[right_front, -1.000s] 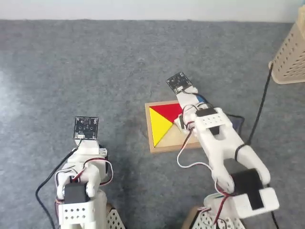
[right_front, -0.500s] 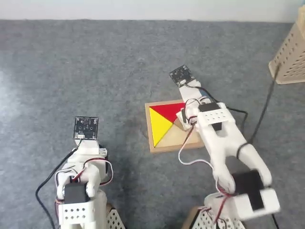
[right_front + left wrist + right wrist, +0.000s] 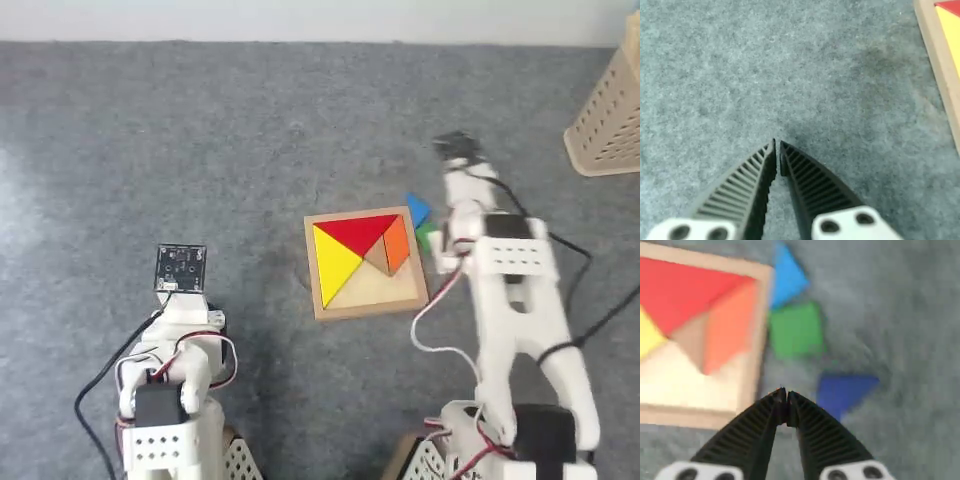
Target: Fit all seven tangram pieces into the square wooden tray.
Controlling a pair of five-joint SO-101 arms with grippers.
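Right wrist view, right end effector (image 3: 785, 396): its jaws were closed tip to tip with nothing between them, over the table (image 3: 910, 310) just outside the tray (image 3: 753, 371).
Right wrist view, placed pieces: the red triangle (image 3: 685, 290), yellow triangle (image 3: 649, 335), orange piece (image 3: 727, 322) and small tan triangle lay flat inside the tray, edges meeting. They were likely packed toward one side so the bare floor stayed free for the rest.
Right wrist view, loose pieces: the green piece (image 3: 796, 330) lay just outside the tray's rim, and the light blue piece (image 3: 787, 277) lay beside it near the tray's corner. The dark blue piece (image 3: 842, 390) lay farther from the tray, just beside the closed tips. It seemed the likeliest next pick, and the jaws would have to open first.
Left wrist view, left end effector (image 3: 777, 146): its jaws were all but closed on nothing, a thin slit between them. It hung over the table well apart from the tray's rim, apparently parked out of the way.
High view, layout: the right arm stood on the tray's orange-piece side, over the loose pieces. The left arm sat well apart from the tray on its yellow-triangle side.
High view, progress: four pieces were in, so the task seemed just over half done.
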